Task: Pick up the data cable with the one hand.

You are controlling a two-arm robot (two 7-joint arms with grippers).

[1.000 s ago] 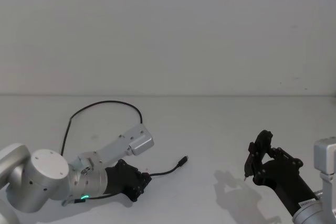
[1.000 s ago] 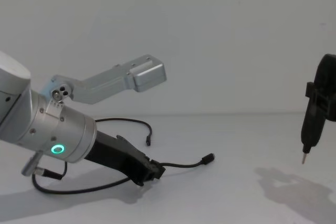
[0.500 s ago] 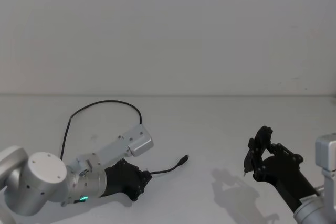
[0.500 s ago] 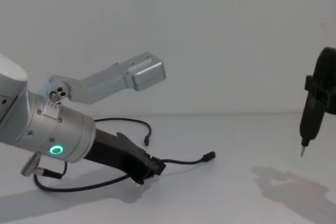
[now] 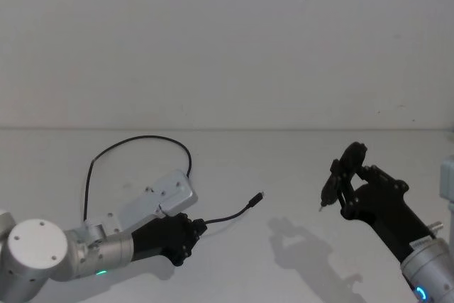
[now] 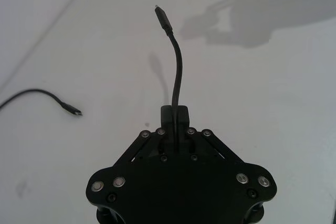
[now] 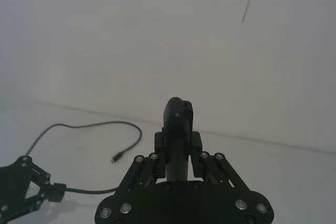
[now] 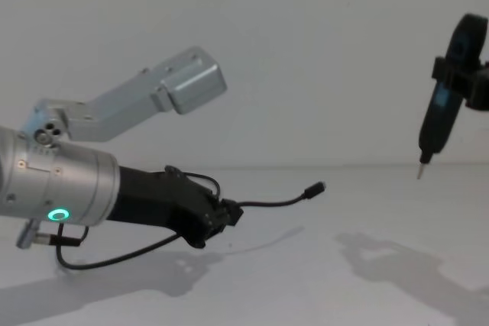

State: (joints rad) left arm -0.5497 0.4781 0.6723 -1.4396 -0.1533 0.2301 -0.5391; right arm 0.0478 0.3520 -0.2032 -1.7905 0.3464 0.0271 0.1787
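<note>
Left end effector [image 5: 196,227] low, clamping data cable [image 5: 230,214], plug [image 5: 259,195] seemingly airborne; right end effector [image 5: 349,179] raised, gripping tool [image 5: 331,186].

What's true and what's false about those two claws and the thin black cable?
1. The left gripper is shut on the data cable. True.
2. The plug beyond that gripper lies flat on the table. False: it juts out above the table, with its shadow below it.
3. The right gripper is empty. False: it is shut on a black pointed tool.
4. The right gripper is apart from the cable. True.
</note>
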